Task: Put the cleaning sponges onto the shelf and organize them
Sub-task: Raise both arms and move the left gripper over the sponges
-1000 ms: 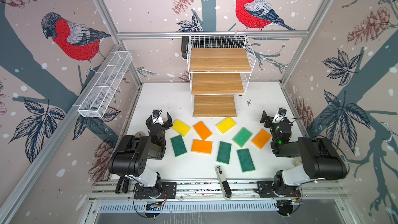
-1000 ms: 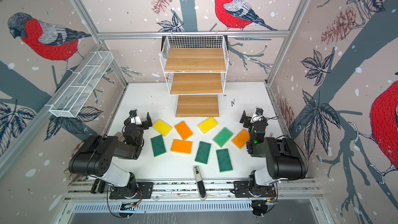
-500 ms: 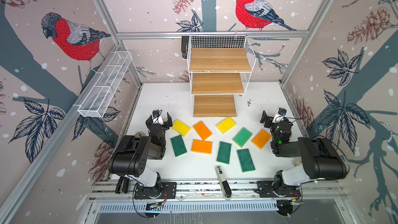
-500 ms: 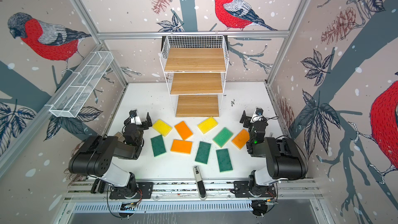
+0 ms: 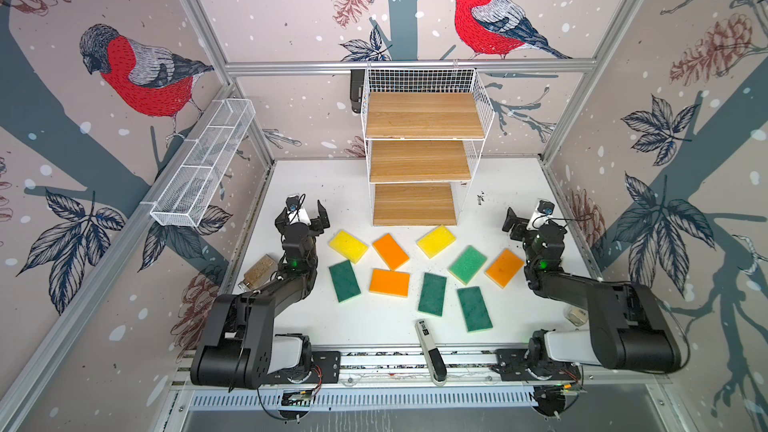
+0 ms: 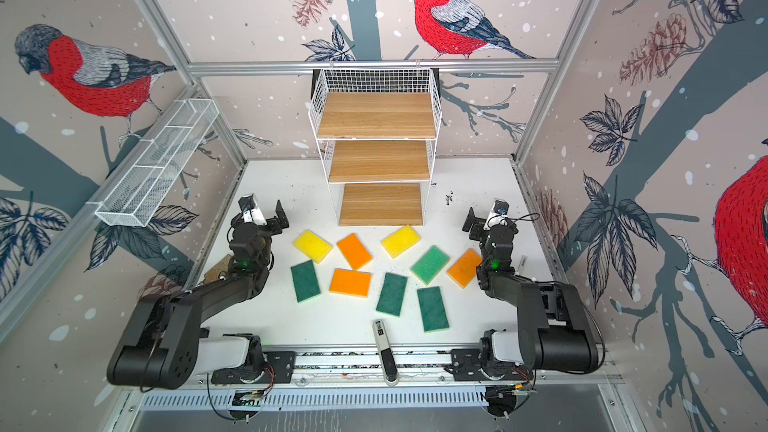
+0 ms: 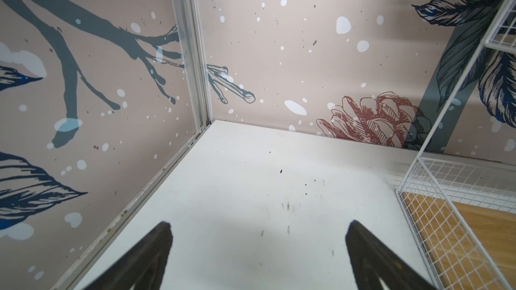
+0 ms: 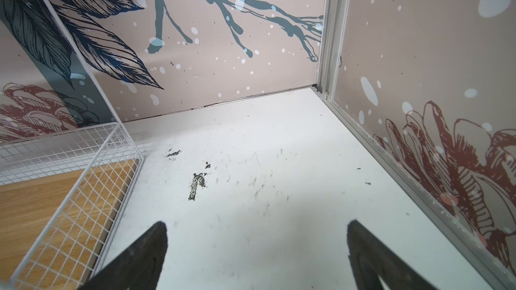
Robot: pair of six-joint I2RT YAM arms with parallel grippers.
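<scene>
Several cleaning sponges lie flat on the white table in front of the shelf, a white wire rack with three stepped wood boards. Two are yellow, three are orange, and several are green. My left gripper stands open at the left of the row, over bare table. My right gripper stands open at the right, next to an orange sponge. Neither holds anything. The shelf's wire side shows in both wrist views.
A long white mesh trough hangs on the left wall. A slim white-and-black device lies at the table's front edge. A small jar lies by the left wall, and a small object sits beside the right arm.
</scene>
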